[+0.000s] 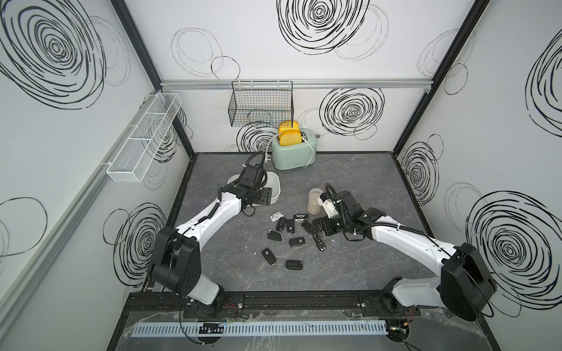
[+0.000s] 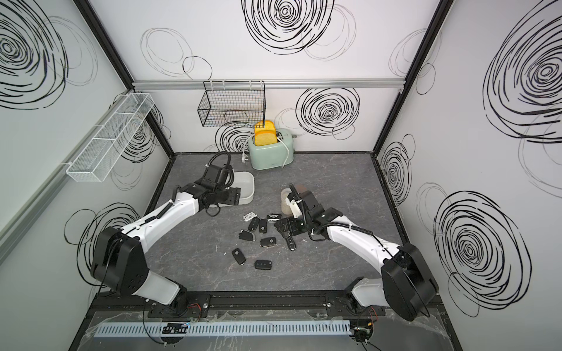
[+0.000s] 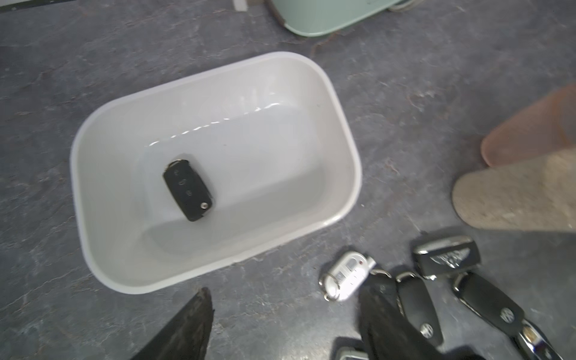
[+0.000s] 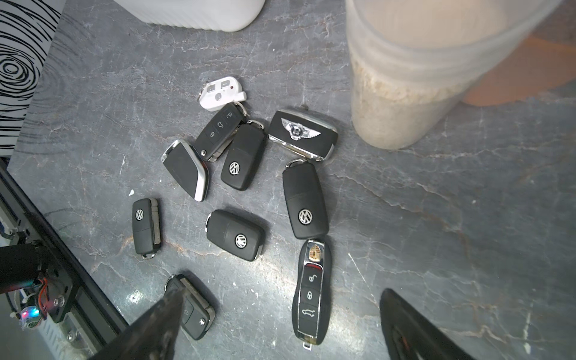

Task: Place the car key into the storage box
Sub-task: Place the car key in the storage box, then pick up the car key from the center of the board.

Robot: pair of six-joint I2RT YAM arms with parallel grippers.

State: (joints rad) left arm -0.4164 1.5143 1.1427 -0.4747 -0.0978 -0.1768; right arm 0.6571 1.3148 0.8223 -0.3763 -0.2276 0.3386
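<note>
The car key (image 3: 188, 190) lay flat inside the storage box (image 3: 103, 218), with the left gripper (image 3: 285, 296) poised by its rim, jaws apart and empty. Lifting straight up would best keep it clear of that rim. The right gripper (image 4: 280, 294) held its jaws wide, empty.

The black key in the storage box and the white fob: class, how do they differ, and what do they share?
Place: the black key lies inside the storage box; the white fob lies on the table outside it. Company: the black key lies alone; the white fob sits beside other keys. Both lie flat, buttons up.
</note>
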